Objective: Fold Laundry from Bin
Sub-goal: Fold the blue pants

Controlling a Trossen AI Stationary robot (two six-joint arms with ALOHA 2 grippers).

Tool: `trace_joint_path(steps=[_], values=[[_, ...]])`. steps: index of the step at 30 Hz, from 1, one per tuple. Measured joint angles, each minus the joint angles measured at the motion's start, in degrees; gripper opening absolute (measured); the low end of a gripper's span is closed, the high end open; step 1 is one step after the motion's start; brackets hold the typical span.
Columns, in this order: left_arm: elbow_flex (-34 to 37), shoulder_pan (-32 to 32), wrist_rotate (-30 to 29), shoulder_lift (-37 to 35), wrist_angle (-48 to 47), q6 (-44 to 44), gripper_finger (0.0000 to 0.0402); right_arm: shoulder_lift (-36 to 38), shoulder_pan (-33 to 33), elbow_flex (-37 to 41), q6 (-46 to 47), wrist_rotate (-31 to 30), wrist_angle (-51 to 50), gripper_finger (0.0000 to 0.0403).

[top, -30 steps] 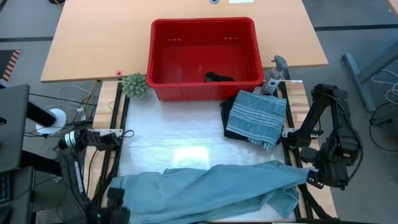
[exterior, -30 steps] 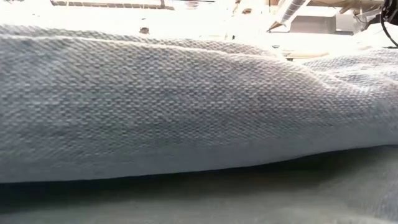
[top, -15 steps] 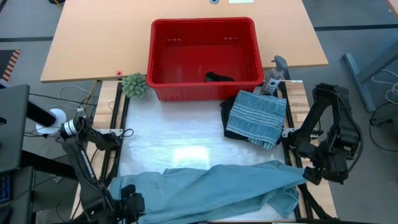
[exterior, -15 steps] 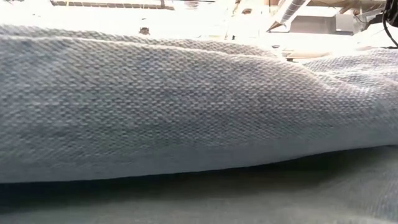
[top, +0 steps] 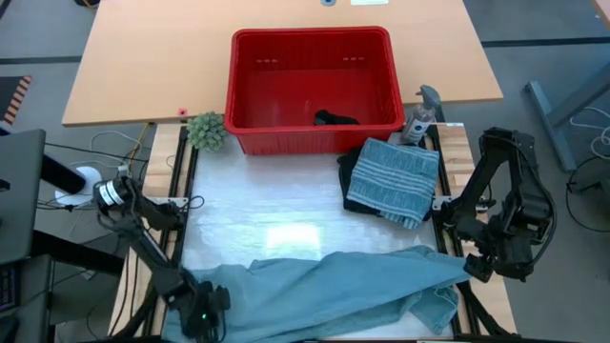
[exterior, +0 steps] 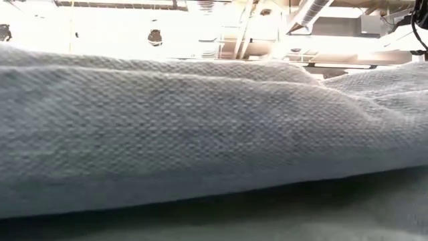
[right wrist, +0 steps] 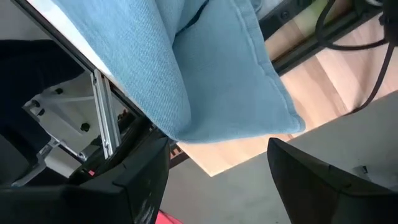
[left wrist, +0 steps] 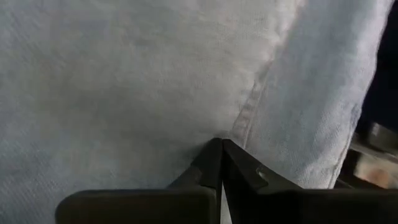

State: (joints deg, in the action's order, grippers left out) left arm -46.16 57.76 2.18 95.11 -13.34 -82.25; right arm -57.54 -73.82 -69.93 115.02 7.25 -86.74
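Observation:
A light blue denim garment [top: 334, 286] lies spread along the table's near edge and fills the low view [exterior: 200, 134]. My left gripper [top: 203, 312] has come down on its left end and is shut there [left wrist: 221, 144]. My right gripper [top: 481, 270] hangs open off the table's right side, beside the garment's right end [right wrist: 211, 81], touching nothing [right wrist: 214, 155]. The red bin [top: 310, 33] stands at the far side with a black piece [top: 335, 118] in it. A blue-grey striped cloth [top: 391, 176] lies folded on a dark garment [top: 348, 195]. My left gripper has its shut fingertips [left wrist: 211, 155] in the denim's left end, beside a stitched seam [left wrist: 249, 112]. The fingers slant steeply down from the table's left. The cloth lies on the table around them. Whether it has one layer or several, I cannot tell.
A small green plant [top: 206, 131] sits by the bin's near left corner. A spray bottle [top: 419, 114] stands by the bin's near right corner. Bare white table surface [top: 276, 214] lies between the bin and the denim.
My left arm has stretched out and dropped, carrying its gripper down and a little toward the table's right, onto the denim's left end. The wrist has rolled on the way. In the low view the denim's upper fold has sunk slightly.

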Motion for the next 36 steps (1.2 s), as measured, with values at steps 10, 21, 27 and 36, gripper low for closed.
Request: trace_joint_path(steps=[10,21,27,36], values=[[11.8,-14.2,7.3,-6.8,3.8,13.6,0.0000,0.2,4.6,0.0,-5.9,-25.8,-2.0,0.0295],[15.0,-29.0,-1.2,-14.8,-6.7,21.2,0.0000,-1.6,22.5,-0.1,-37.7,-41.7,8.4,0.0295],[15.5,-31.4,-7.3,-21.9,-24.8,17.8,0.0000,-6.7,36.6,-0.1,-66.2,-29.6,23.2,0.0295],[16.0,-33.1,-13.4,-34.2,-39.6,9.6,0.0000,-24.0,42.5,-0.6,-87.0,-6.0,23.3,0.0295]])
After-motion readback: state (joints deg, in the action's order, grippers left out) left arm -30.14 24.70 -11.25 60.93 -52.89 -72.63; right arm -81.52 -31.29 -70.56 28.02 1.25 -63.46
